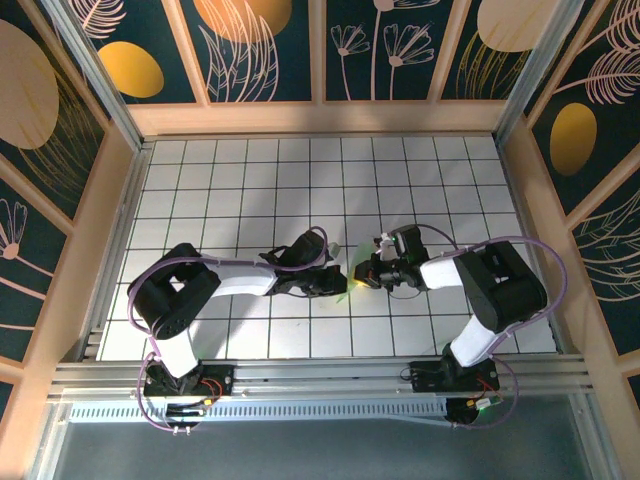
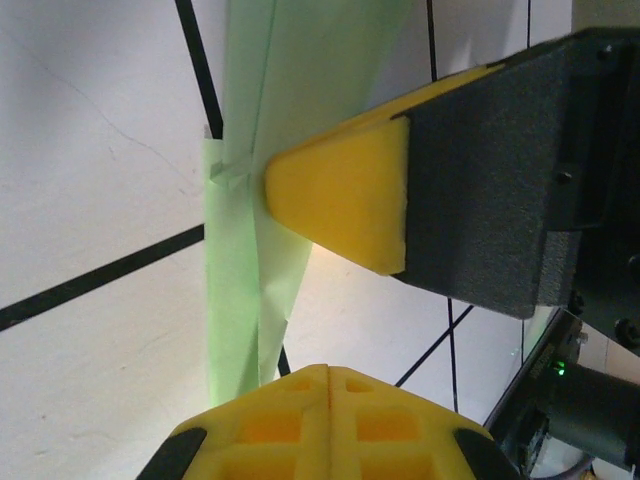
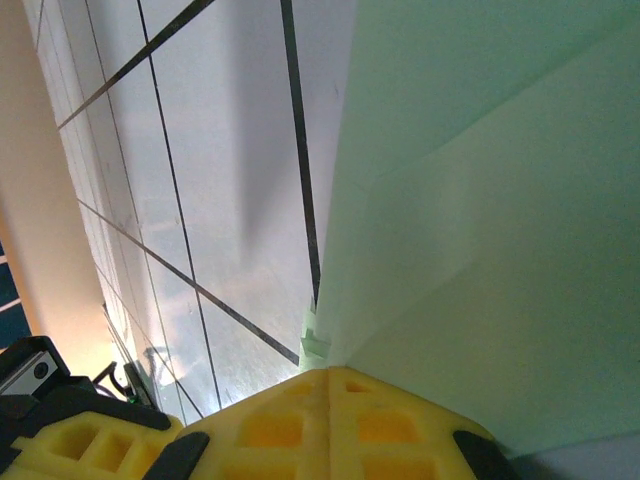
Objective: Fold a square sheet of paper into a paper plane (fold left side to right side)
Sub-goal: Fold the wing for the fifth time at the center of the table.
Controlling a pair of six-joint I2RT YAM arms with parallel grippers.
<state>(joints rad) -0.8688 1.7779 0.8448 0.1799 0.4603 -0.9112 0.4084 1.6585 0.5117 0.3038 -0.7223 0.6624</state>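
Observation:
The square sheet of paper (image 1: 336,250) is light green and creased, with a broad flap standing up from the table between my two grippers. My left gripper (image 1: 340,280) is shut with nothing between its yellow fingers; in the left wrist view its tip (image 2: 330,372) sits just right of the sheet's near end. My right gripper (image 1: 362,272) is also shut. Its pointed tip (image 2: 275,185) rests against the paper beside a crease. In the right wrist view its tip (image 3: 326,372) meets the broad pale green flap (image 3: 480,200).
The white tabletop (image 1: 250,180) has black grid lines and wooden walls (image 1: 320,118) on three sides. A metal rail (image 1: 320,375) runs along the near edge by the arm bases. A yellow finger of the left gripper (image 3: 70,440) is close to the right gripper.

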